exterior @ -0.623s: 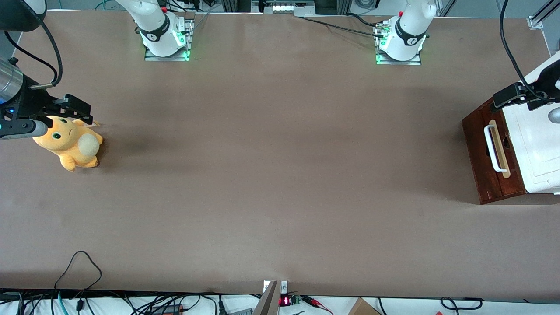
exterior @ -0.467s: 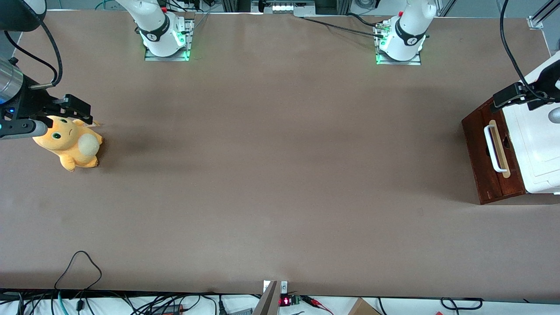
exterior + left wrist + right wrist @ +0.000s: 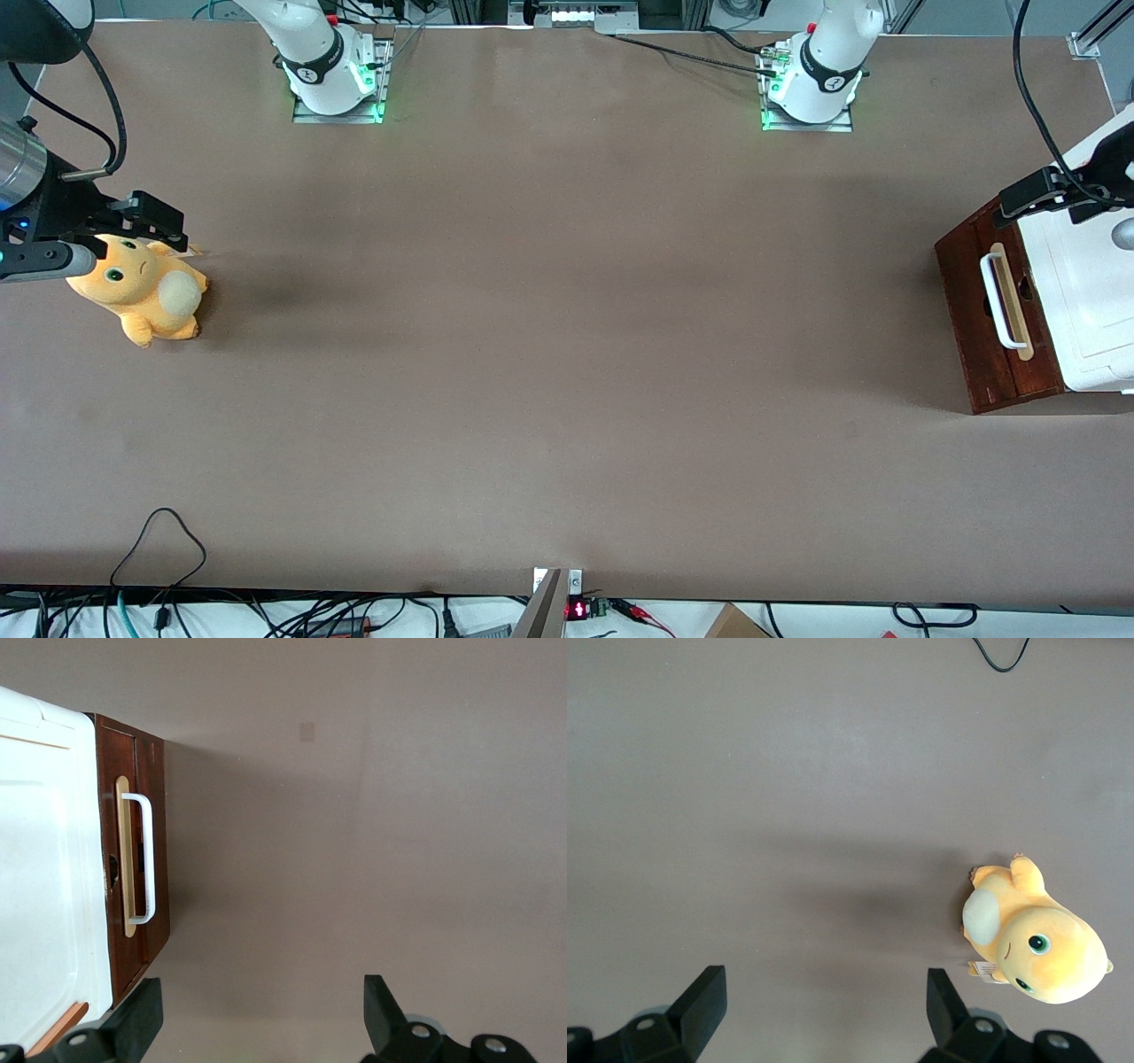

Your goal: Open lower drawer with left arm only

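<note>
The lower drawer's dark reddish-brown front (image 3: 970, 310) stands toward the working arm's end of the table, under a white box-like top (image 3: 1090, 292). Its white loop handle (image 3: 997, 299) lies on a pale wood strip. None of the pale interior shows. My left arm's gripper (image 3: 1028, 197) hangs above the corner of the cabinet that is farther from the front camera, clear of the handle. In the left wrist view the gripper (image 3: 261, 1014) is open and empty, and the drawer front (image 3: 158, 895) and handle (image 3: 143, 858) show beside one black finger (image 3: 142, 1019).
An orange plush toy (image 3: 142, 288) lies toward the parked arm's end of the table and also shows in the right wrist view (image 3: 1036, 943). The brown table surface (image 3: 567, 354) stretches in front of the drawer. Cables run along the table's near edge (image 3: 159, 549).
</note>
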`<state>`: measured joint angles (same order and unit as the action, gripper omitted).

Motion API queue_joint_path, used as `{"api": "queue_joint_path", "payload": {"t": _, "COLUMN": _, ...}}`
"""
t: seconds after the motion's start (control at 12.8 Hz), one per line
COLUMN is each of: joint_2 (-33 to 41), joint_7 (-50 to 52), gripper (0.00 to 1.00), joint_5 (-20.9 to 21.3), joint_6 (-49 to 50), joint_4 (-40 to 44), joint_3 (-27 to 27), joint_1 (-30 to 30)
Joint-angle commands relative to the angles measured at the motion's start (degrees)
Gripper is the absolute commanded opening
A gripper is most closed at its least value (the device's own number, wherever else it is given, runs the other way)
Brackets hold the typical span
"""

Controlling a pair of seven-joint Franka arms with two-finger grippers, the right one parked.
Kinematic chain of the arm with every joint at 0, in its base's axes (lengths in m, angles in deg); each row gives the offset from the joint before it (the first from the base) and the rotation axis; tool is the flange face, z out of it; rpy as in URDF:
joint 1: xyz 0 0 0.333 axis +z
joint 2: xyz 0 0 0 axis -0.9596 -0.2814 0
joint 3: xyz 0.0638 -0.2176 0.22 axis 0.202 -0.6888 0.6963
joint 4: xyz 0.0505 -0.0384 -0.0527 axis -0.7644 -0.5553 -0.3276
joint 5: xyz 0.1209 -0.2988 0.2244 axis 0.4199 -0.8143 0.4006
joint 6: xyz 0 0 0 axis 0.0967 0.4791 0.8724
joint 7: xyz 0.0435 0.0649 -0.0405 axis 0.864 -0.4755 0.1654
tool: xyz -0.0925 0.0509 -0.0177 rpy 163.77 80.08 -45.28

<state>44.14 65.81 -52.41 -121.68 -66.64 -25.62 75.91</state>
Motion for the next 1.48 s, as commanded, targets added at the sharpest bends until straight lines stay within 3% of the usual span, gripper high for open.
{"api": "queue_joint_path", "payload": {"t": 0.0, "joint_2": -1.2, "joint_7": -1.3, "gripper": 1.00, "joint_5": -0.6, "joint_6": 1.7, "joint_4": 2.0, "joint_3": 0.2, "joint_1": -0.1}}
{"api": "queue_joint_path", "payload": {"t": 0.78, "joint_2": -2.4, "joint_7": -3.2, "gripper": 1.00, "joint_5": -1.6, "joint_6": 2.2, "joint_4": 0.6, "joint_3": 0.3, "joint_1": 0.3}}
{"api": "queue_joint_path", "payload": {"t": 0.93, "joint_2": -3.0, "joint_7": -2.8, "gripper": 1.00, "joint_5": -0.5, "joint_6": 1.0, "joint_4": -0.7, "joint_3": 0.3, "joint_1": 0.2}}
{"api": "queue_joint_path", "payload": {"t": 1.09, "joint_2": -3.4, "joint_7": -2.7, "gripper": 1.00, "joint_5": 3.8, "joint_6": -3.1, "joint_4": -3.7, "joint_3": 0.2, "joint_1": 0.2}}
{"api": "queue_joint_path", "payload": {"t": 1.4, "joint_2": -3.8, "joint_7": -2.1, "gripper": 1.00, "joint_5": 8.2, "joint_6": -10.5, "joint_4": -8.9, "joint_3": 0.0, "joint_1": 0.1}}
